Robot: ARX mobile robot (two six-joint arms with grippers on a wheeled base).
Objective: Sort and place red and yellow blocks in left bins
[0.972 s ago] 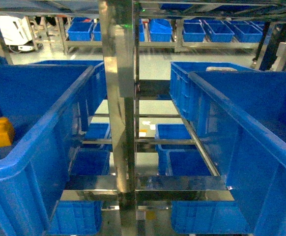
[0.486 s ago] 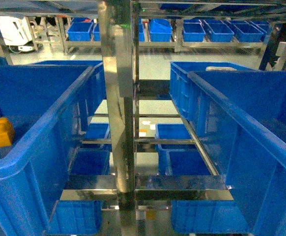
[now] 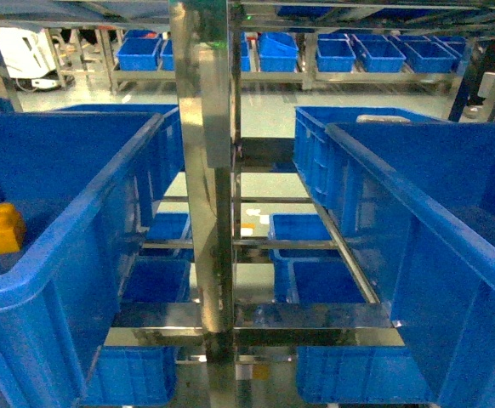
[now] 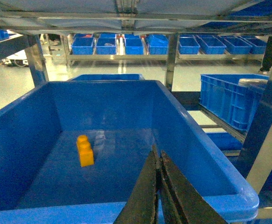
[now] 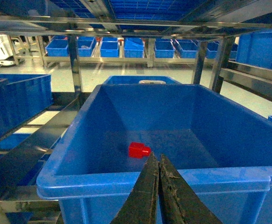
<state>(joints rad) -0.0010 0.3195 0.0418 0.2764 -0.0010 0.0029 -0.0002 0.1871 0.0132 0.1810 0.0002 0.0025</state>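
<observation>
Progress, as I judge it, is half: yellow block (image 4: 85, 150) lies in the left bin (image 4: 197, 158), red block (image 5: 138, 150) remains in the right crate (image 5: 150, 179), both my left gripper (image 4: 157, 164) and right gripper (image 5: 157, 163) pressed together, empty.

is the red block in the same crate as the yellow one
No, the red block lies alone in the crate under the right wrist camera, while the yellow block sits in the left wrist view's crate.

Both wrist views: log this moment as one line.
left pincer shut, empty | yellow block on left bin floor | right pincer shut, empty | red block in right bin
</observation>
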